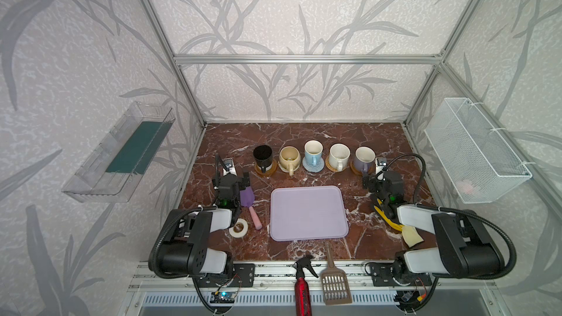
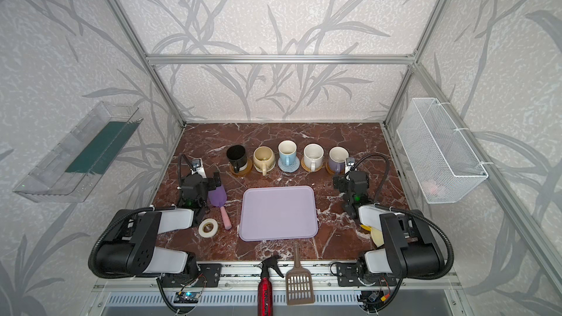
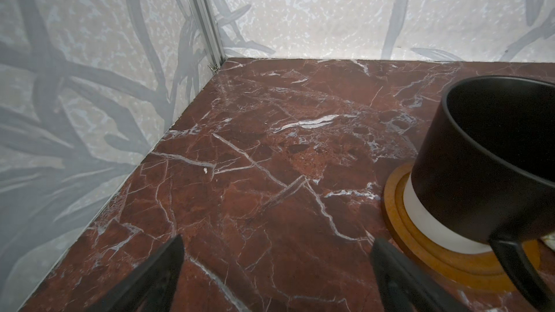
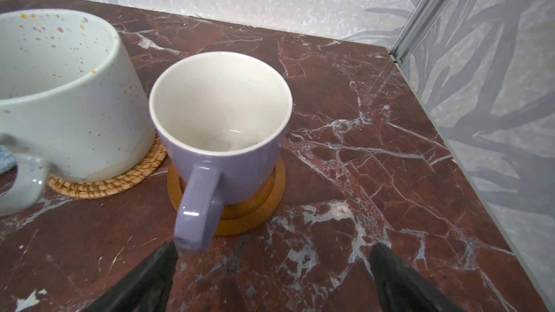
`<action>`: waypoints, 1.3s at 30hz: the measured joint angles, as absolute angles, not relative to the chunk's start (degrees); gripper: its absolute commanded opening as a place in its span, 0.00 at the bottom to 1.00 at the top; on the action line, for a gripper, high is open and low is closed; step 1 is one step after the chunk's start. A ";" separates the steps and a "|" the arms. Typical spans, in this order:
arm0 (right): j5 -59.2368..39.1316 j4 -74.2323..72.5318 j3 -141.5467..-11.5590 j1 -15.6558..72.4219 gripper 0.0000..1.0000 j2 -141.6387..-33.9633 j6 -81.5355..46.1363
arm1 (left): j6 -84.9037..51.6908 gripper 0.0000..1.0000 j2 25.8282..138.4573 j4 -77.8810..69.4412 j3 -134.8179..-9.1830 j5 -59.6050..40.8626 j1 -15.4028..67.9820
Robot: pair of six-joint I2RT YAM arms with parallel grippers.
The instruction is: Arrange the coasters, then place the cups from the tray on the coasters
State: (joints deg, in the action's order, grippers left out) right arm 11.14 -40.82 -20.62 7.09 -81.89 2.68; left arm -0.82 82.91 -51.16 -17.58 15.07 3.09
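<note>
You see the black cup point(image 3: 492, 151) cut off just beside your wide-open left gripper point(image 3: 279, 238); the lavender cup point(image 4: 222, 145) stands before your wide-open right gripper point(image 4: 275, 244). Five cups point(image 1: 313, 151) on five half-hidden coasters point(image 1: 269, 172); one tray point(image 1: 308, 212) lies between both grippers.

Lab test cell: aluminium frame point(image 1: 307, 59), wallpapered panels point(image 1: 304, 10), marble-print tabletop point(image 1: 304, 135)

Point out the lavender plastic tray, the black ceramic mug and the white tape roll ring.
Lavender plastic tray point(image 1: 308, 212): in a top view, bare middle of its floor.
Black ceramic mug point(image 3: 480, 160): left wrist view, outer wall.
White tape roll ring point(image 1: 234, 233): in a top view, near side of the band.
</note>
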 measured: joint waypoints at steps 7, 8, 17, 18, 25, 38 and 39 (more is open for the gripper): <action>10.59 -43.92 -22.13 7.01 0.99 -86.54 2.28 | -1.02 0.99 88.05 -53.95 -18.48 10.61 0.82; 10.59 -44.36 -22.13 7.01 0.99 -86.91 2.20 | -1.02 0.99 89.01 -54.17 -18.96 10.37 0.64; 10.59 -47.16 -22.09 7.01 0.99 -87.83 2.07 | -1.54 0.99 89.84 -53.23 -20.86 9.15 -0.16; 10.59 -47.64 -22.09 7.03 0.99 -88.07 2.11 | -1.54 0.99 89.84 -53.23 -20.86 9.10 -0.21; 10.61 -48.25 -22.09 7.07 0.99 -88.16 2.11 | -1.56 0.99 89.84 -53.23 -20.86 9.08 -0.23; 10.61 -48.29 -22.09 7.07 0.99 -88.16 2.11 | -1.63 0.99 89.84 -53.17 -20.93 8.93 -0.25; 10.61 -48.29 -22.09 7.07 0.99 -88.16 2.11 | -1.69 0.99 89.84 -53.15 -20.99 8.71 -0.34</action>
State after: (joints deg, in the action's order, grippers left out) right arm 10.61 -48.29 -22.09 7.07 -88.16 2.11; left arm -1.69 89.84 -53.15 -20.99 8.71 -0.34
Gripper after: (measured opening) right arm 0.990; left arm 0.992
